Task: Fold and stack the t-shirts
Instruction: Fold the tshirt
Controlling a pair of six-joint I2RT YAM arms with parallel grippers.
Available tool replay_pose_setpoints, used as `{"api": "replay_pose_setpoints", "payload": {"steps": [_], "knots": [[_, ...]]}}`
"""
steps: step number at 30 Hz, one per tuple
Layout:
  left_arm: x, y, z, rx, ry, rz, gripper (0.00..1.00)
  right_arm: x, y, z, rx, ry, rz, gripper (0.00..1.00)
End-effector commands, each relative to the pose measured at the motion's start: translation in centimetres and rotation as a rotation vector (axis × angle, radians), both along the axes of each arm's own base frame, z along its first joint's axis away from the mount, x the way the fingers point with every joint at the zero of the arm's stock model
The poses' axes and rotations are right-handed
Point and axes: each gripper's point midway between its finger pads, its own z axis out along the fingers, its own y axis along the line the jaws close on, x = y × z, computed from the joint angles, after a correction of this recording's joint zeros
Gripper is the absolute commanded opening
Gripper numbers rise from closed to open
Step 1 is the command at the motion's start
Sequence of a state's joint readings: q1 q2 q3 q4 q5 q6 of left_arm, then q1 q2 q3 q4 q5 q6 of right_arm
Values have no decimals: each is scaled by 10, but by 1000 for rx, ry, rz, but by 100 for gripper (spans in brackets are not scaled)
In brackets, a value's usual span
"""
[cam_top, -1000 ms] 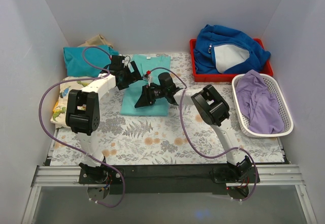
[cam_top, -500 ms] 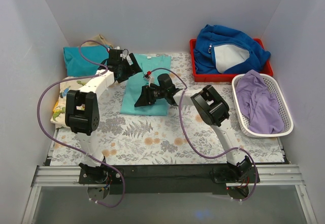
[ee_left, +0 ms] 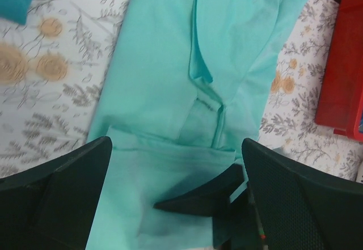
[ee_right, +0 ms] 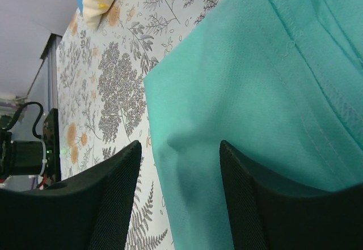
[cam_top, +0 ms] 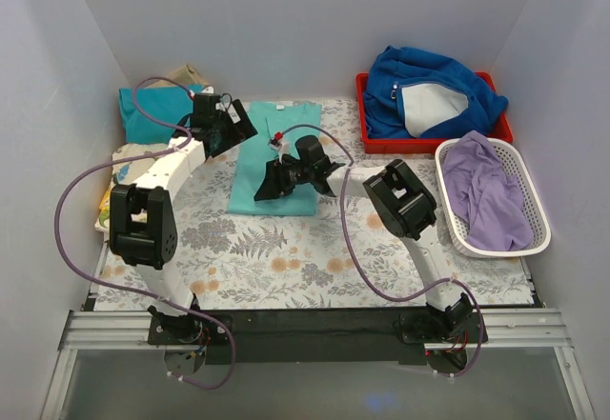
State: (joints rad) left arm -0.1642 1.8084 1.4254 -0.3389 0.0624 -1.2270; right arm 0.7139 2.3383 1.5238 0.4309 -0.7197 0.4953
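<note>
My left tool [ee_left: 177, 145] and right tool [ee_right: 180, 145] gape empty; the limp, light mint t-shirt [cam_top: 297, 120] wants pinching at its hem corners.

The mint t-shirt [ee_right: 255, 91] is soft matt cotton, a fine knit with stitched hems. A matt flower-printed cloth covers the table [cam_top: 286, 249]. The left hand [ee_left: 176, 165] and right hand [ee_right: 178, 170] have matt black plastic fingers. The red tray [cam_top: 381, 144] is glossy plastic, the jacket [cam_top: 419, 72] thick fuzzy fleece, the white basket [cam_top: 457, 234] perforated plastic.

Tee [cam_top: 281, 125] between basket [cam_top: 534, 196] and, seemingly, stack [cam_top: 143, 120]
</note>
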Motion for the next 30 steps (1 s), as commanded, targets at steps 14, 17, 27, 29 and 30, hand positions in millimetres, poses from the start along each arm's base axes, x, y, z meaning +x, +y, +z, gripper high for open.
{"api": "replay_pose_setpoints", "payload": {"steps": [14,17,27,29,30], "knots": [[-102,23,-49,-9,134,62,98,12,-116,74,-33,-79,-194,67],[-114,21,-61,-23,165,57,98,9,-143,74,-43,-45,-239,67],[-127,34,-91,6,243,68,98,-21,-167,27,-132,94,-229,67],[-130,32,-99,-6,271,56,98,-25,-168,21,-139,118,-225,67],[-132,32,-102,-10,283,55,98,-26,-168,20,-141,130,-229,67]]}}
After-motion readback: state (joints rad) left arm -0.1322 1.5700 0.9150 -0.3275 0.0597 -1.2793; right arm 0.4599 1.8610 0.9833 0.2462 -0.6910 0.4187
